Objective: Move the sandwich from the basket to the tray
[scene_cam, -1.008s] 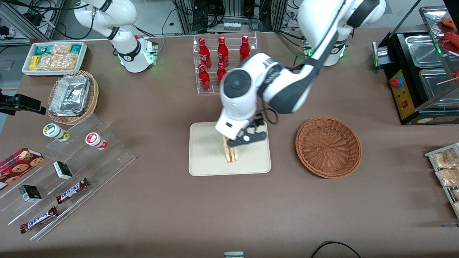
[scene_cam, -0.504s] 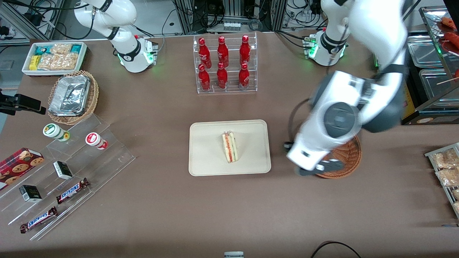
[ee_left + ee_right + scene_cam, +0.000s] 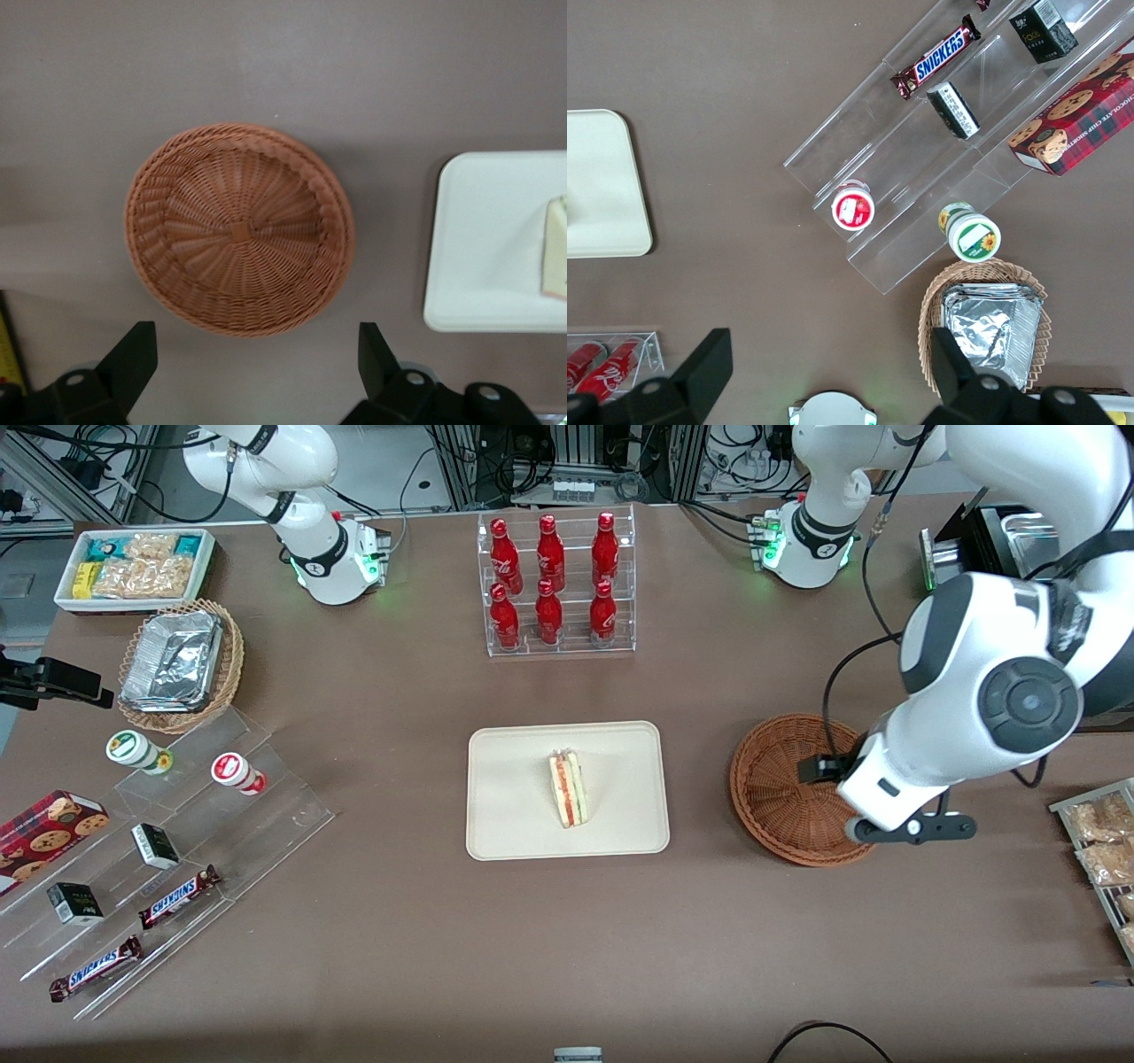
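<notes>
The sandwich (image 3: 567, 788), a white wedge with red and green filling, stands on its edge on the cream tray (image 3: 514, 815), in the tray's middle. The reddish-brown wicker basket (image 3: 788, 779) is empty and stands beside the tray, toward the working arm's end. My left gripper (image 3: 912, 830) hangs above the basket's rim on the side away from the tray, open and empty. In the left wrist view its gripper (image 3: 252, 363) has its black fingers (image 3: 133, 354) spread wide, with the empty basket (image 3: 239, 230), the tray (image 3: 487, 239) and a corner of the sandwich (image 3: 556, 261) below.
A clear rack of red bottles (image 3: 554, 584) stands farther from the camera than the tray. A tan basket of foil containers (image 3: 182, 664), a white tub of snacks (image 3: 133, 567) and a stepped acrylic display (image 3: 159, 850) lie toward the parked arm's end. Bagged snacks (image 3: 1099, 841) and a black appliance (image 3: 1010, 646) lie toward the working arm's end.
The gripper moved away from the sandwich, which stays on the tray. The arm swung away over the basket toward the working arm's end of the table.
</notes>
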{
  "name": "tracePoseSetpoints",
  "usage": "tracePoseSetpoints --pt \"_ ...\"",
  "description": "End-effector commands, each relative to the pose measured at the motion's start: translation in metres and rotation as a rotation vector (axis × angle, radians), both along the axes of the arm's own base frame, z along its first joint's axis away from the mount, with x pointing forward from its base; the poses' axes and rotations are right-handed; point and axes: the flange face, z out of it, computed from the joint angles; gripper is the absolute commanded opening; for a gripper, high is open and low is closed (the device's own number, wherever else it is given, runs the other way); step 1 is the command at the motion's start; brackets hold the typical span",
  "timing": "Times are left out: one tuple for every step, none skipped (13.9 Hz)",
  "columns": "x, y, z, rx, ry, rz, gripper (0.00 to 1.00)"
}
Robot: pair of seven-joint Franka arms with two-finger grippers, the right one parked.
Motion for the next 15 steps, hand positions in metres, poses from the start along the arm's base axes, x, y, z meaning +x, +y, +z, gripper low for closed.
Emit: tracePoseSetpoints --pt "-0.019 0.028 0.018 -0.014 -0.017 -0.052 1.0" --pt "-0.023 0.035 0.022 -0.015 -0.02 -0.072 1.0" --pt "-0.034 0.042 0.029 -0.016 -0.031 -0.097 1.0" --pt "-0.042 0.066 0.034 -0.021 -0.039 -0.104 1.0" --pt "-0.053 0.078 0.043 -0.053 -0.038 -0.136 1.0" --pt "-0.059 0.082 0.052 -0.066 -0.041 -0.178 1.0" --pt "-0.064 0.094 0.059 -0.067 -0.03 -0.201 1.0" --pt "-0.068 0.11 0.068 -0.062 -0.034 -0.187 1.0" --pt "-0.074 0.12 0.079 -0.058 -0.042 -0.17 1.0" --pt "-0.079 0.129 0.089 -0.054 -0.047 -0.153 1.0" --pt "-0.086 0.137 0.099 -0.046 -0.05 -0.143 1.0" --pt "-0.092 0.147 0.108 -0.045 -0.055 -0.124 1.0" --pt "-0.098 0.152 0.117 -0.044 -0.066 -0.116 1.0" --pt "-0.102 0.153 0.122 -0.037 -0.069 -0.115 1.0" --pt "-0.104 0.154 0.125 -0.034 -0.072 -0.114 1.0"
